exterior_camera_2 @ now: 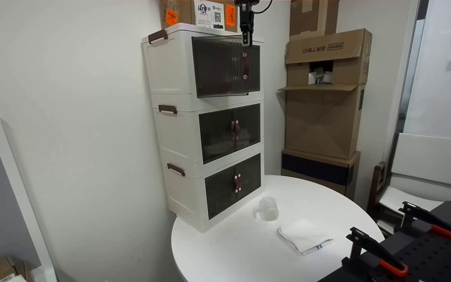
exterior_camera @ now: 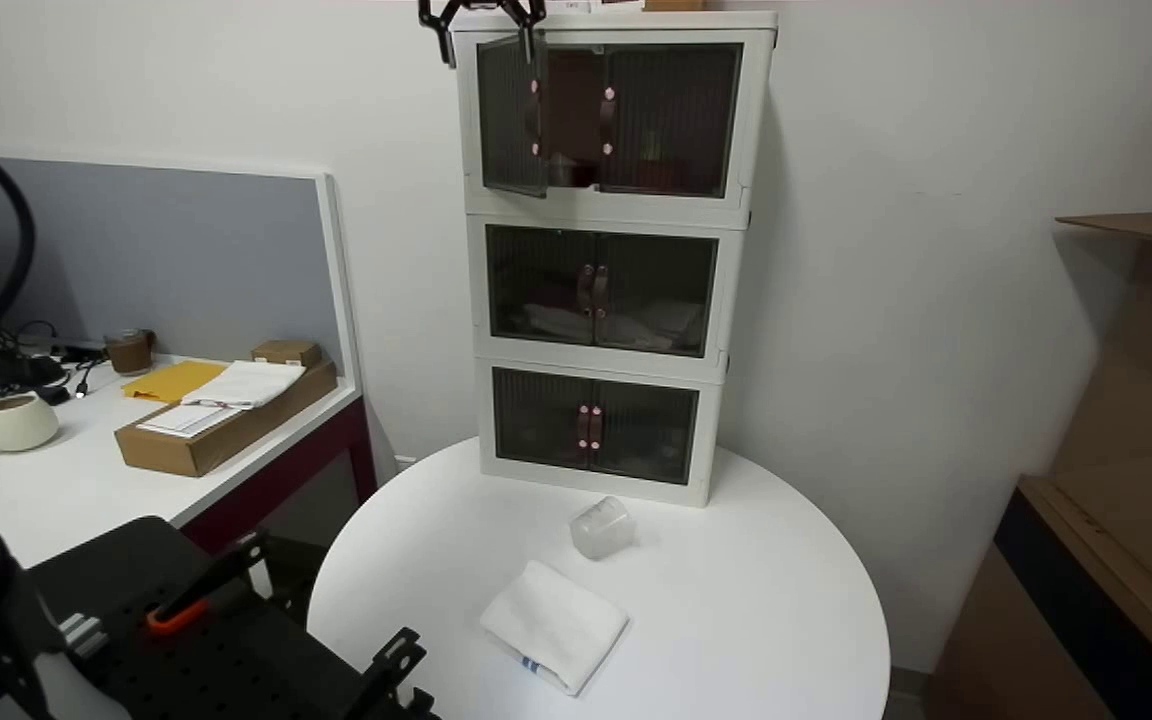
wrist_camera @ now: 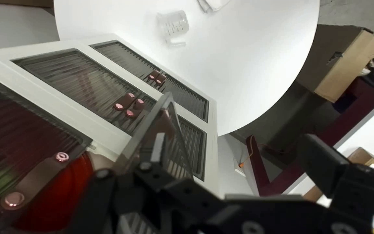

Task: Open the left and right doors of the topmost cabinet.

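Atop two lower tiers (exterior_camera: 601, 361), the topmost cabinet (exterior_camera: 636, 208) has its left door (exterior_camera: 508, 125) partly open (the gripper (exterior_camera: 490, 58), jaws spread wide, hangs near it) and its right door (exterior_camera: 676, 120) shut, so perhaps over half the task remains.

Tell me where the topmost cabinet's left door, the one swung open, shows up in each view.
In an exterior view: left door, top, slightly left of centre.
In an exterior view: left door, upper middle.
Wrist view: left door, just left of and below centre.
Shared landmark: the clear measuring cup, in all three views.
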